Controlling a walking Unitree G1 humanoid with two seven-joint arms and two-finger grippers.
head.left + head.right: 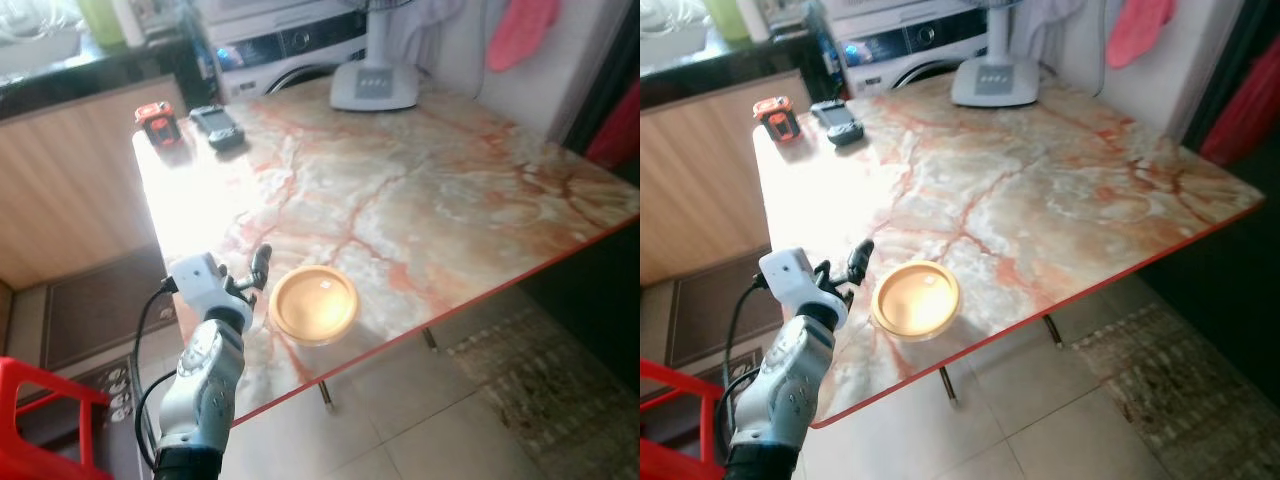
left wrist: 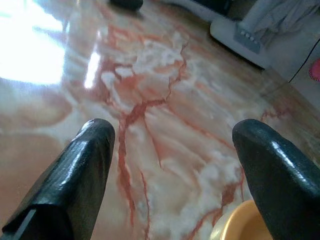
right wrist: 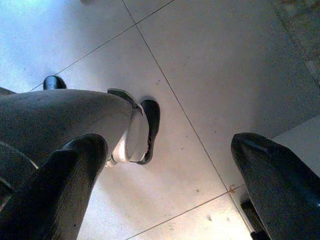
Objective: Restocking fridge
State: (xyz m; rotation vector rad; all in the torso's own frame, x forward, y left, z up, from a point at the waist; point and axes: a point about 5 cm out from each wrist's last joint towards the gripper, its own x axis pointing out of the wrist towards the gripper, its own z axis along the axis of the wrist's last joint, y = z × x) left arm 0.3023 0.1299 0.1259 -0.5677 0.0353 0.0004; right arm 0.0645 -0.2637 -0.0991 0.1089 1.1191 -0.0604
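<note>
A round yellow-orange container [image 1: 313,303] sits on the marble table [image 1: 420,190] close to its red front edge. My left gripper [image 1: 250,272] hovers over the table just left of the container, open, with nothing between its fingers. In the left wrist view the container's rim [image 2: 240,225] shows beside one black finger [image 2: 280,175], apart from it. My right gripper [image 3: 170,145] hangs open over the tiled floor, next to my own leg and foot [image 3: 142,132].
A white fan base [image 1: 372,85] stands at the table's far side. An orange-black tool [image 1: 158,122] and a dark grey device [image 1: 218,125] lie at the far left corner. A red stool [image 1: 40,400] stands at lower left, a worn rug [image 1: 560,390] at lower right.
</note>
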